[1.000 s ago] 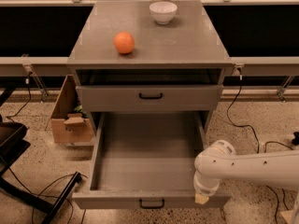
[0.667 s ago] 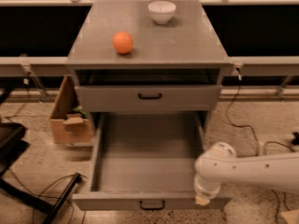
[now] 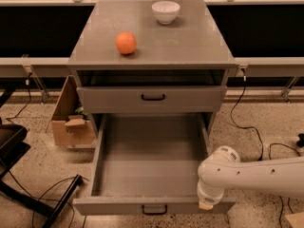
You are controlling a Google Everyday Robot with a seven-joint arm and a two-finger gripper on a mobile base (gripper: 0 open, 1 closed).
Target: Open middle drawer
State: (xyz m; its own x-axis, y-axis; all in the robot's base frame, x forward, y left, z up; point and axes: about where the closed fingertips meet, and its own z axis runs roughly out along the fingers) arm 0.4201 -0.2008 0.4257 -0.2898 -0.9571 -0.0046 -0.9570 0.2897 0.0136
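Observation:
The middle drawer point(image 3: 152, 156) of the grey cabinet is pulled far out, showing a deep, plain grey tray with nothing in it. Its flat front point(image 3: 118, 206) with a small black bar handle point(image 3: 154, 210) is at the bottom of the view. The top drawer point(image 3: 152, 99) above it is closed. The lowest drawer is hidden under the open one. My white arm comes in from the right, and the gripper point(image 3: 206, 203) hangs at the right end of the open drawer's front, against its top edge.
An orange point(image 3: 126, 42) and a white bowl point(image 3: 166, 11) sit on the cabinet top point(image 3: 190, 42). A cardboard box point(image 3: 71, 120) stands left of the cabinet. A black chair base point(image 3: 19, 165) and cables point(image 3: 247, 122) lie on the floor.

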